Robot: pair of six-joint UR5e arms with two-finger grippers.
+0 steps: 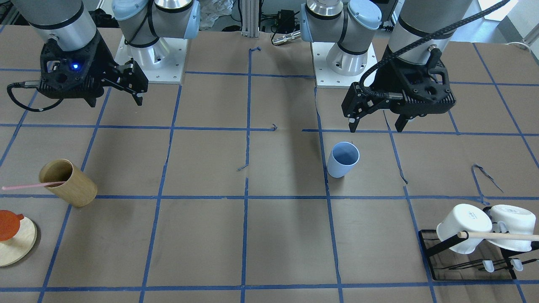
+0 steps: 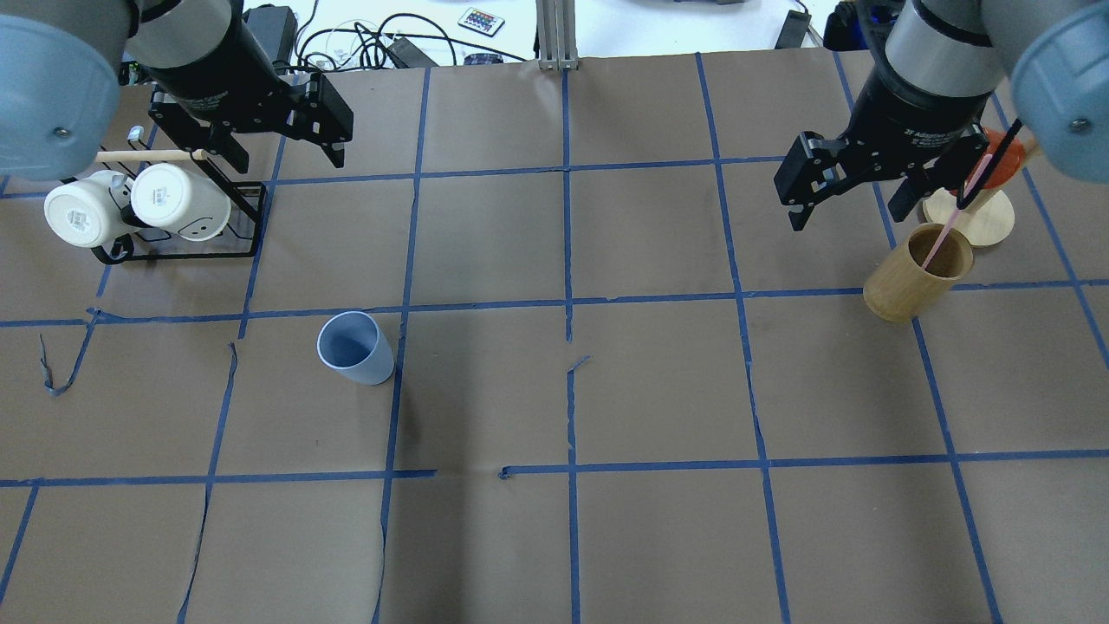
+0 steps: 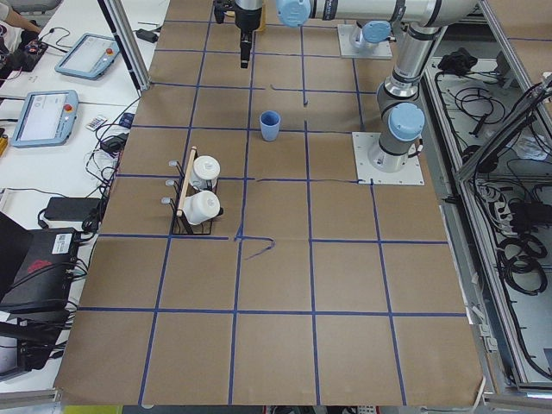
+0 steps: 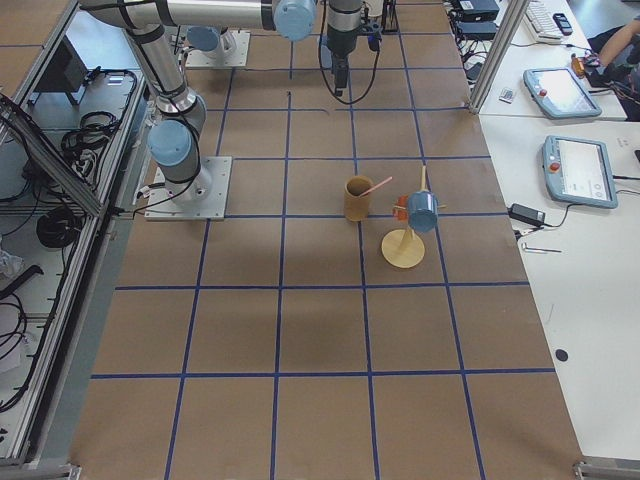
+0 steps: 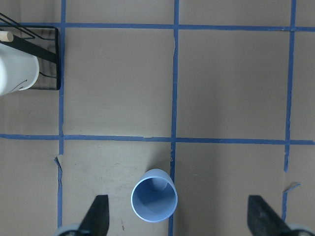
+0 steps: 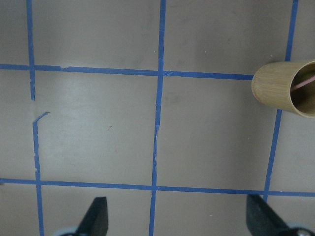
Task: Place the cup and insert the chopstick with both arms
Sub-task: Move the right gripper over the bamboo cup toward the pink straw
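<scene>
The light-blue cup stands upright on the brown table, left of centre in the overhead view. In the left wrist view the cup lies low between the two fingers. My left gripper is open and empty, held above the table on the robot's side of the cup. The pale-pink chopstick leans in a tan wooden cylinder and also shows in the overhead view. My right gripper is open and empty, held high next to that cylinder.
A black rack with two white mugs and a wooden dowel stands at the table's left end. A round wooden stand with an orange piece stands beside the tan cylinder. Blue tape lines grid the table.
</scene>
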